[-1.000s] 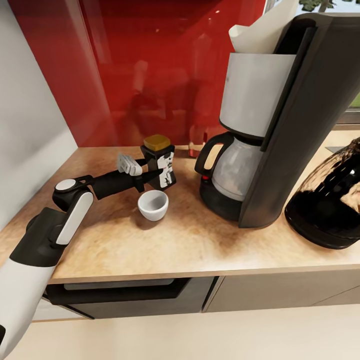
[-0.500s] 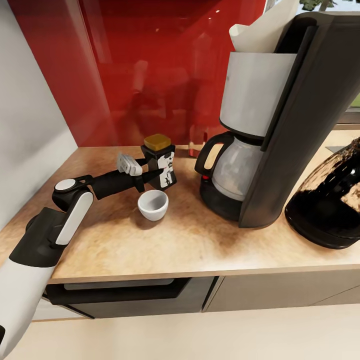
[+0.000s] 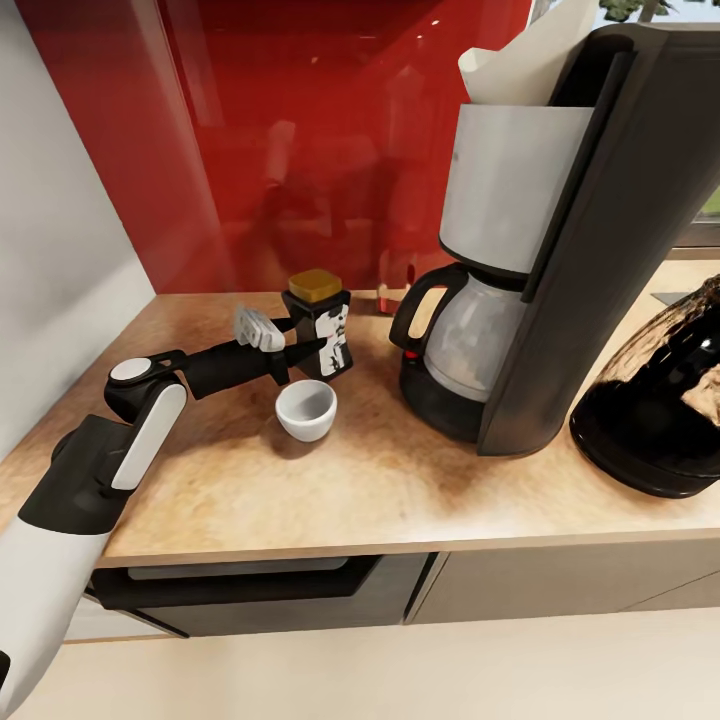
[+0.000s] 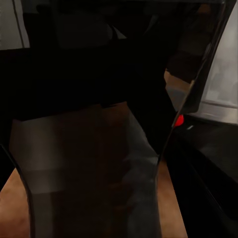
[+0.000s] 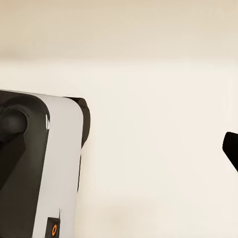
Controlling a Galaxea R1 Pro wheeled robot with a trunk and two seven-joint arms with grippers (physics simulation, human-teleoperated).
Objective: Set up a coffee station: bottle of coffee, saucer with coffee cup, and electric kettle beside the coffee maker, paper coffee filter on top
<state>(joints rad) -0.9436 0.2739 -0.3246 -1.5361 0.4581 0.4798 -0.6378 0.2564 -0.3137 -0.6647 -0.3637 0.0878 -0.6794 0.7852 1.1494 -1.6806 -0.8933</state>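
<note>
The bottle of coffee (image 3: 322, 330), a dark jar with a golden lid, stands on the kitchen countertop (image 3: 300, 500) left of the coffee maker (image 3: 570, 250). My left gripper (image 3: 290, 338) is shut on it from the left, one finger behind the jar and one across its front. In the left wrist view the dark bottle of coffee (image 4: 89, 163) sits close between the fingers. The white coffee cup (image 3: 306, 409) rests on the bare wood just in front of the jar. A paper coffee filter (image 3: 520, 55) sticks up from the machine's white basket. The electric kettle (image 3: 665, 400) stands at the right. The saucer and the kitchen shelf are out of view.
A red glossy backsplash (image 3: 300, 140) rises behind the counter and a grey wall (image 3: 50, 250) closes the left end. Grey cabinet fronts (image 3: 280, 595) run below the counter edge. The right wrist view has a white and black robot part (image 5: 39, 163) over pale floor.
</note>
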